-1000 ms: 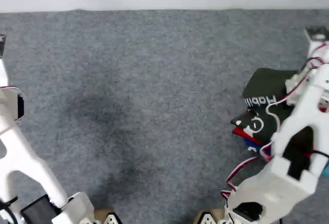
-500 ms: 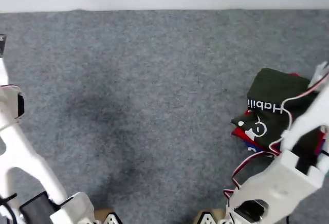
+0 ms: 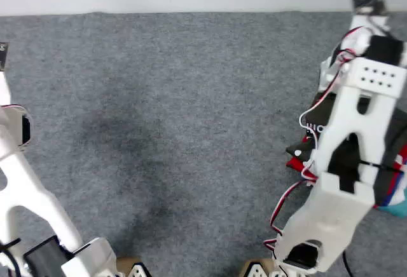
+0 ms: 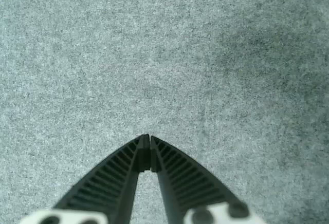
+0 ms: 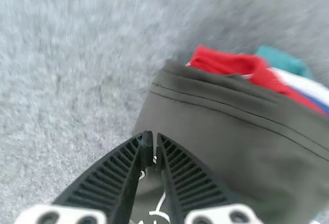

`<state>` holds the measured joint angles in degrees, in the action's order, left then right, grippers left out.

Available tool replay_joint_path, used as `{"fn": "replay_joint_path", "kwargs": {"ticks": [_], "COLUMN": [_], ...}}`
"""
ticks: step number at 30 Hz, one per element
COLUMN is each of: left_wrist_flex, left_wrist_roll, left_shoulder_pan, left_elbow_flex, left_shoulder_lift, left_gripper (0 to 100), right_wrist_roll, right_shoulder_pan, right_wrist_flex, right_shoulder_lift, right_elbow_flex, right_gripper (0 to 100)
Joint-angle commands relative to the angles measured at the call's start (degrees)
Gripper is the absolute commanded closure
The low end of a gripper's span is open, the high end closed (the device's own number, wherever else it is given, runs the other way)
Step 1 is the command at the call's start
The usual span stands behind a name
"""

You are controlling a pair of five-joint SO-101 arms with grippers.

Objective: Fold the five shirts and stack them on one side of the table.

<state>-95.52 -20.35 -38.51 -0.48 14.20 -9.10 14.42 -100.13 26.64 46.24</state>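
Folded dark olive shirt topping red, white and teal stack at grey felt table's right edge; right gripper closed, empty, over it, best lifted clear vertically, snagging no fold; left gripper closed, empty.

The table is covered in grey felt-ish cloth, fuzzy, matt and a bit speckled. The left arm and right arm look like white moulded plastic, smooth with a dull sheen. The left gripper and right gripper are black plastic, matt and ribbed along the inner faces. The dark shirt is soft matt cloth with a stitched hem, and the red shirt has the same knit look. The wires have shiny plastic sleeves.
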Motion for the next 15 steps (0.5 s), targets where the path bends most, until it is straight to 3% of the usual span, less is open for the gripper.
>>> {"fn": "replay_joint_path", "kwargs": {"ticks": [1,10,15], "left_wrist_flex": [1.6,1.3,1.2], "left_wrist_roll": [-0.4,-0.4,-0.4], "left_shoulder_pan": [0.0,0.0,0.0], "left_elbow_flex": [-0.7,-0.6,-0.6], "left_shoulder_lift": [0.3,0.3,0.5], "left_gripper": [99,99,99], "right_wrist_roll": [0.2,0.1,0.6], "right_shoulder_pan": [1.1,7.3,6.1], "right_wrist_flex": [3.8,20.8,12.4], "right_shoulder_lift": [4.7,16.5,10.4], "right_elbow_flex": [0.3,0.4,4.6], "right_gripper": [98.9,99.0,99.0]}}
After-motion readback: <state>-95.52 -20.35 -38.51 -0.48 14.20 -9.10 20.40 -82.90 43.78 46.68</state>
